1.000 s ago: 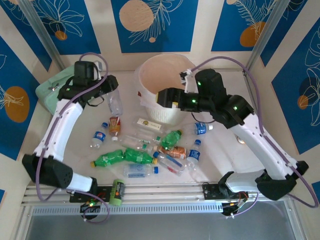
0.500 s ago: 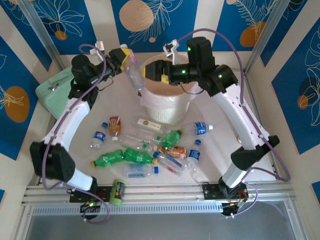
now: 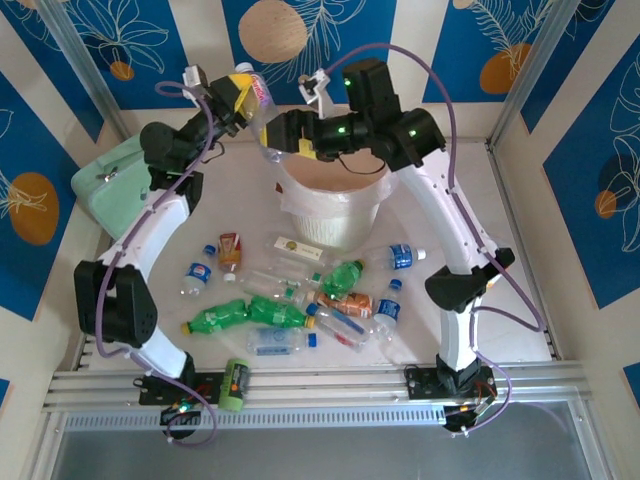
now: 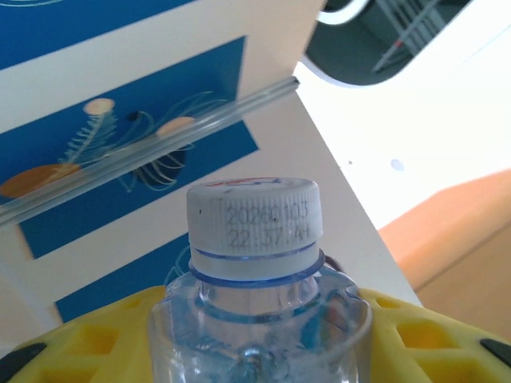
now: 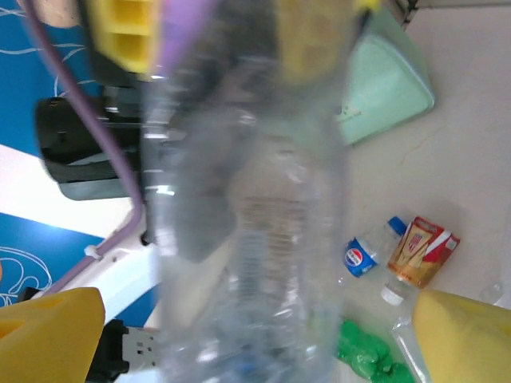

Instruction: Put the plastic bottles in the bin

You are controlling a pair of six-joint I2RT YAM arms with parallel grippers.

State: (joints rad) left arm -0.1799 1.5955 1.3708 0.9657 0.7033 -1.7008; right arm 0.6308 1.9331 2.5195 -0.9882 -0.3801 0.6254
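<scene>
1. Two grippers raised close together, facing each other; one bottle between them.
2. In the left gripper (image 4: 251,351), closed narrow on the shoulder just under the neck: one clear plastic bottle (image 4: 255,295); its white ribbed cap (image 4: 254,215) poking out beyond the two yellow fingers (image 4: 88,343).
3. Right gripper (image 5: 255,335) spread wide; its two yellow pads (image 5: 48,335) standing either side of that bottle's lower body, a gap showing on both sides; no grip there.
4. Directly below the right gripper, and down to the right of the left one: one round pale pinkish-white bin (image 3: 345,225) with a thin white liner; base of the held bottle near the rim, not inside.
5. Well below both grippers, on the table (image 3: 515,220) toward the arm bases: about twelve more plastic bottles lying in one loose cluster; three green bottles (image 3: 218,317) among them; two bottles with brown-orange labels (image 3: 230,250); the remainder clear, mostly with blue labels or caps; exact tally blocked by overlap.
6. Below the left gripper, out to its left: one mint-green rectangular case (image 3: 105,185), apart from the cluster.
7. Far below the left gripper, by that arm's base: one small green and orange cylinder (image 3: 235,385).
</scene>
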